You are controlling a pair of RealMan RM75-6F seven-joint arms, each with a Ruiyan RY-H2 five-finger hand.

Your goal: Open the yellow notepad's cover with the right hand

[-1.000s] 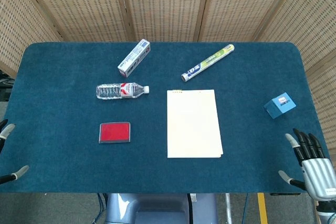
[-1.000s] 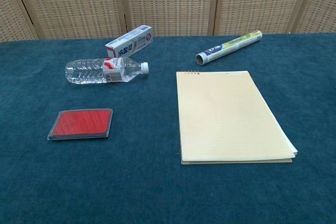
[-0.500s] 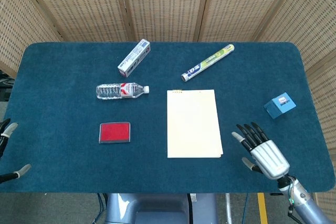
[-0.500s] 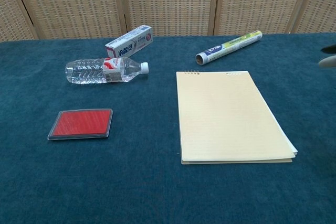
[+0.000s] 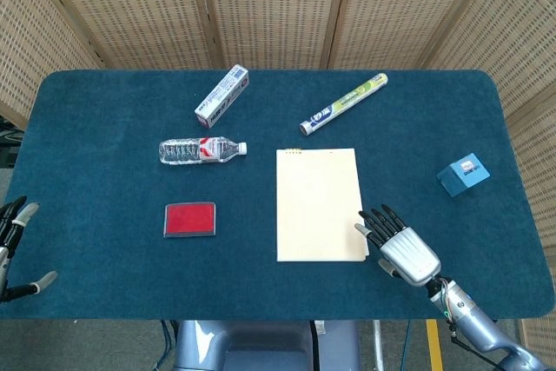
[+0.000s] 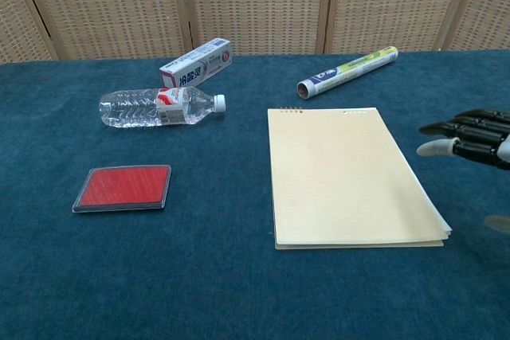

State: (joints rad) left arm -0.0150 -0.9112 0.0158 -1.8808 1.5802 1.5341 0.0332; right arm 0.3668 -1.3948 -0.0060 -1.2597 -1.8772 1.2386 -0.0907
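Note:
The yellow notepad [image 5: 319,203] [image 6: 347,173] lies flat and closed in the middle of the blue table, its spiral binding at the far edge. My right hand [image 5: 399,243] [image 6: 473,134] hovers open just right of the pad's near right corner, fingers spread and pointing toward the pad, not touching it. My left hand [image 5: 12,236] shows only at the left edge of the head view, off the table, fingers apart and holding nothing.
A red card case [image 5: 189,219] lies left of the pad. Behind it are a water bottle [image 5: 201,149] on its side and a toothpaste box [image 5: 222,96]. A wrap roll [image 5: 344,103] lies beyond the pad; a small blue box [image 5: 462,174] sits at right.
My right hand has moved left and inward from the table's right front corner to just beside the notepad's right edge. The left hand has shifted slightly.

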